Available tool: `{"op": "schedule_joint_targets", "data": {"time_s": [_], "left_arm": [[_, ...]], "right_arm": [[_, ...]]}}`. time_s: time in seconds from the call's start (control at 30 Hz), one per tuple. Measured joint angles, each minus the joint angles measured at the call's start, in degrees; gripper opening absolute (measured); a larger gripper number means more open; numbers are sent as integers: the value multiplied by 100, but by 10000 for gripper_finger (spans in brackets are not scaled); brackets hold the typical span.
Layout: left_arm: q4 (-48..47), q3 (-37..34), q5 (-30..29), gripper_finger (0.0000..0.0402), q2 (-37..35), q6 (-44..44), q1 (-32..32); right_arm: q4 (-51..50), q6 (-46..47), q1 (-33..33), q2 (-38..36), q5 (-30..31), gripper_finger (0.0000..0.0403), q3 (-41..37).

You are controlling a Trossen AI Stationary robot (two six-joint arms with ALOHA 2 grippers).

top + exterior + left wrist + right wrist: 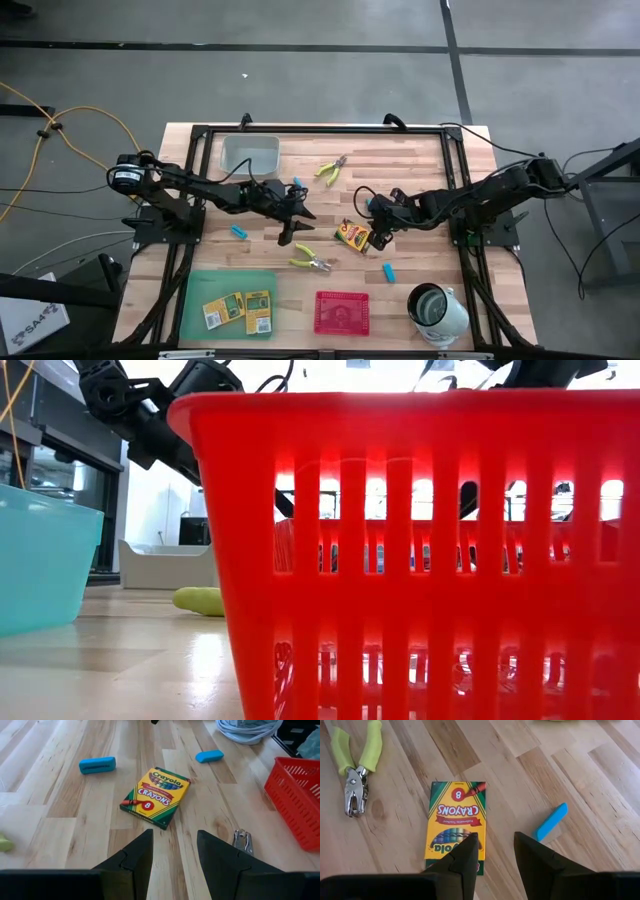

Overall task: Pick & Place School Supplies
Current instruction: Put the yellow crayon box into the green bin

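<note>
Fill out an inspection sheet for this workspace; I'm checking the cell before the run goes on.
Surface: wooden table, slatted, nothing spilled.
Job's things: one crayon box loose mid-table; two crayon boxes in green tray; two hole punches, blue erasers scattered.
Clutter: clear bin, red basket, cup.
Grippers: left gripper and right gripper flank the loose box, jaws open, empty.
Cables: yellow cord on floor.
Surroundings: grey floor, white box, black stand.

Wooden table (420,170) with trays, supplies
</note>
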Motion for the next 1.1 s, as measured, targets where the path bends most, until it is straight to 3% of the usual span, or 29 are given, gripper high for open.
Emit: {"op": "schedule_joint_targets", "data": {"time_s": [1.1], "left_arm": [[-20,0,155,148,-2,-177,-53]], "right_arm": [[-62,210,112,-2,-20,118,0]]}}
